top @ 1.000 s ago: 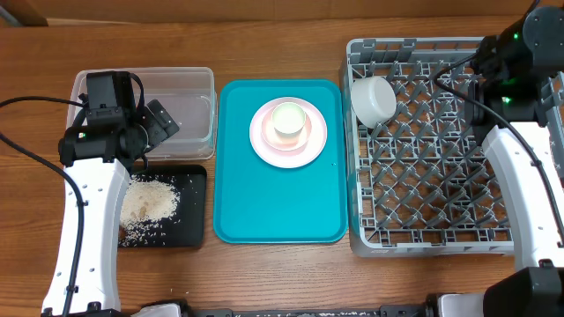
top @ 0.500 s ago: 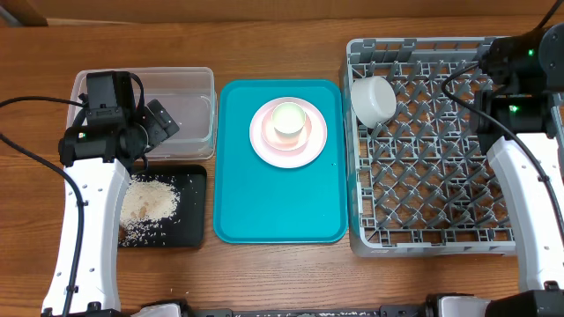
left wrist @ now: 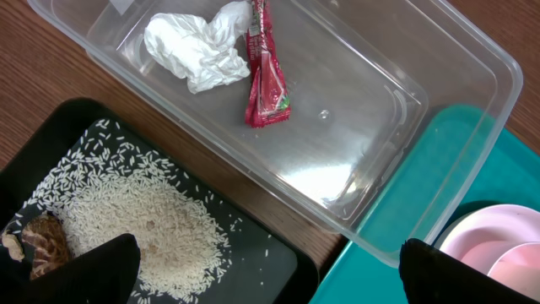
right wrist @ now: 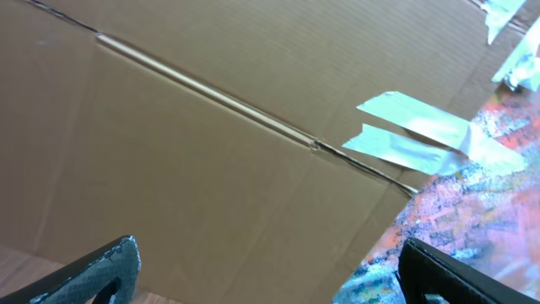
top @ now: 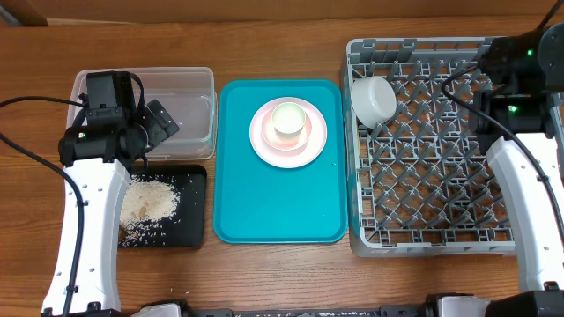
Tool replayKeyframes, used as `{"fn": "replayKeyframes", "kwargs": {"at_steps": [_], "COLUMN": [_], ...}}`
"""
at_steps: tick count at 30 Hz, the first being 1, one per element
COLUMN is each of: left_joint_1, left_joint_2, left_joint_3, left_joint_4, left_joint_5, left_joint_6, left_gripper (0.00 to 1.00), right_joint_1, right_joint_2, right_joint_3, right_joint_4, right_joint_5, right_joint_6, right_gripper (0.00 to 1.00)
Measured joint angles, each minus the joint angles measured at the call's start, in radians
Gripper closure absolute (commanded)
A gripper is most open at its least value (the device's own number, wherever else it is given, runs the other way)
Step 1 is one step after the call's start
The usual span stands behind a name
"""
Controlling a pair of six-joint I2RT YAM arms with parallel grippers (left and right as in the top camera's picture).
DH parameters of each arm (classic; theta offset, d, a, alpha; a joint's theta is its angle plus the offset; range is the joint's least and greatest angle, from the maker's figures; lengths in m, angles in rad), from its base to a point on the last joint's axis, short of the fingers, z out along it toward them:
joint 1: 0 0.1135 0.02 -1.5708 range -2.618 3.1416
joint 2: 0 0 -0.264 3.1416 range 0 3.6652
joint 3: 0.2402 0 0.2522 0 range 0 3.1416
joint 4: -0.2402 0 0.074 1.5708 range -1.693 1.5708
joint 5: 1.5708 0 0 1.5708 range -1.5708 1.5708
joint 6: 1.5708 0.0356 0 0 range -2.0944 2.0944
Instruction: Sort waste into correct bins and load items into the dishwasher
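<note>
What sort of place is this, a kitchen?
Likely a lab mock-up, not a real kitchen: a dish rack and teal tray sit on a wooden table, backed by taped cardboard.

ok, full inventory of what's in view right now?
clear tub: 1, clear, back left
tissue: 1, white, in tub
snack wrapper: 1, red, in tub
black tray: 1, black, front left
rice: pile, whitish, in black tray
chunks: 2, brown and tan, black tray corner
teal tray: 1, teal, centre
plate: 1, pale pink, on teal tray
cup: 1, whitish, on plate
dish rack: 1, grey, right
bowl: 1, white, rack's back-left corner
table: 1, brown wood, underneath
cardboard: brown, right wrist view
left claw: open, above tub and black tray
right claw: open, facing cardboard
</note>
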Motion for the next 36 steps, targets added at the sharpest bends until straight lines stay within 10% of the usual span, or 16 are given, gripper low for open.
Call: {"fn": "replayKeyframes", "kwargs": {"at_steps": [36], "left_joint_1": [0.000], "left_joint_2": [0.000], "left_joint_3": [0.000], "left_joint_4": [0.000], "left_joint_5": [0.000], "left_joint_6": [0.000], "left_gripper": [0.00], "right_joint_1": [0.403], "right_joint_2": [-0.250], "right_joint_3": [0.000], "right_joint_4": [-0.137], "right_joint_5": [-0.074], "right_joint_6": [-0.238], "right_gripper": [0.01]}}
